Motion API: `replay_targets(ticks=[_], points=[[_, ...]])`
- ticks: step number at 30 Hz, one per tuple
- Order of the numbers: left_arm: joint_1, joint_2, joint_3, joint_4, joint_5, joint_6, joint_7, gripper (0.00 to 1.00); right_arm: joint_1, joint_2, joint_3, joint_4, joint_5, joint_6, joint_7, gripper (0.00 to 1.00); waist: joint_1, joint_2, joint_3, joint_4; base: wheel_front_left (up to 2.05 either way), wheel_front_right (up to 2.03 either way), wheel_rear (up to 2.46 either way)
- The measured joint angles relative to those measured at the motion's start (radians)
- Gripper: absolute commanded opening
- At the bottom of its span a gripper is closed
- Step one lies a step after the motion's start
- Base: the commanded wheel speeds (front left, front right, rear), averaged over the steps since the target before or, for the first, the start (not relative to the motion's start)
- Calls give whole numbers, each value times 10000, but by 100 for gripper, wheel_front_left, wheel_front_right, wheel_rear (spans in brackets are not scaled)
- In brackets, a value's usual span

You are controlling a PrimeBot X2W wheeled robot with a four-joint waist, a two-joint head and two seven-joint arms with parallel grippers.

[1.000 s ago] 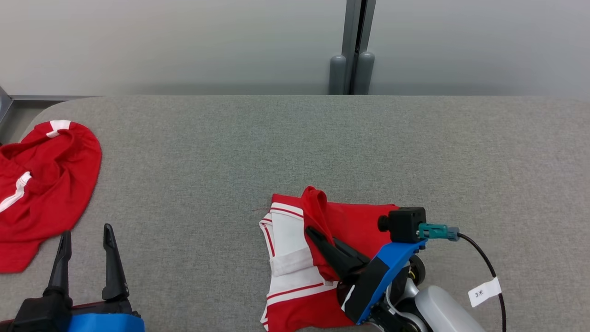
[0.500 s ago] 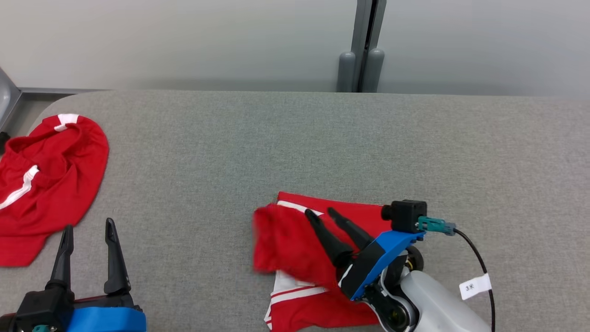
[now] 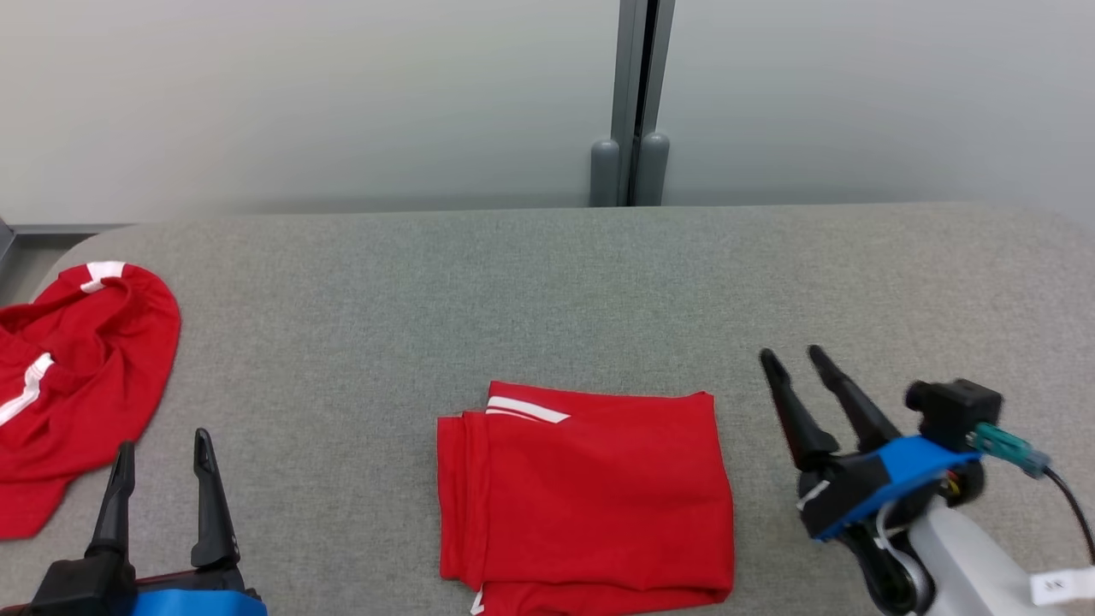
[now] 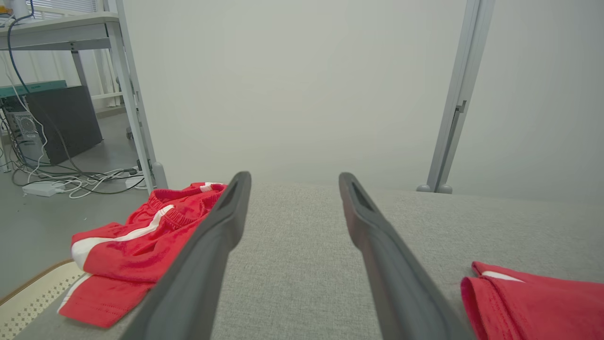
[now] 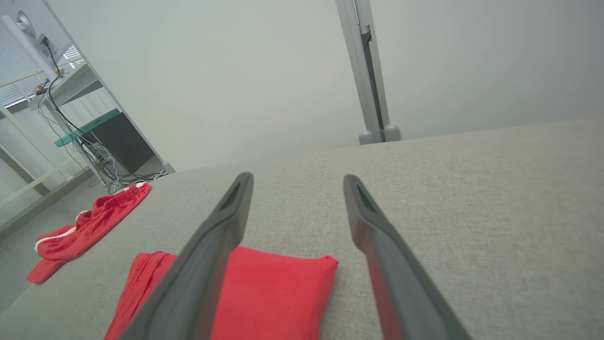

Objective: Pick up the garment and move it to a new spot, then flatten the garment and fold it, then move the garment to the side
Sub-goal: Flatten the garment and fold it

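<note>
- Spanning the whole head view, the grey cloth-covered desk (image 3: 547,282) carries both garments; its far corners are rounded.
- Grey upright post (image 3: 633,85), standing behind the desk's far edge against a pale wall.
- Folded garment (image 3: 590,496) (image 4: 533,302) (image 5: 264,288), red, lying flat as a neat rectangle near the desk's front edge, about midway along it. A white stripe shows at its far-left corner, and layered fold edges run down its left side. Neither pincer touches it.
- Crumpled garment (image 3: 77,376) (image 4: 141,245) (image 5: 89,226), red with white stripes and a gathered waistband, heaped at the desk's left end and reaching the edge, well apart from the folded one.
- Right pincer (image 3: 790,353) (image 5: 297,178), fingers spread and holding nothing, poised just beside the folded garment's right edge with bare desk between its tips.
- Left pincer (image 3: 164,441) (image 4: 293,175), fingers likewise parted and empty, at the lower left between the two garments.
- White tag (image 3: 1061,586) on the right arm's black cable; its print is too small to read.
</note>
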Motion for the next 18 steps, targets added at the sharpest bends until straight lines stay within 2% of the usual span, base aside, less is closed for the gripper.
replay_targets(ticks=[4, 6, 9, 18], points=[[108, 35, -2, 113, 40, 0, 0, 100, 952, -207, -1170, -892, -984, 0, -35, 100, 0, -1, -231, -36, 0, 0, 0], [212, 98, -42, 221, 42, -2, 2, 100, 1864, -59, -2067, -1630, -1728, 0, -36, 100, -1, 0, -424, -37, 0, 0, 0], [336, 176, -86, 351, 48, -2, 0, 100, 2714, 182, -2725, -2209, -2445, 0, -36, 100, -1, -1, -549, -58, 0, 0, 0], [392, 311, -355, 305, 27, 0, 466, 100, 3965, 792, -3651, -3160, -3714, 0, 17, 100, -1, -1, -673, 14, 0, 0, 0]])
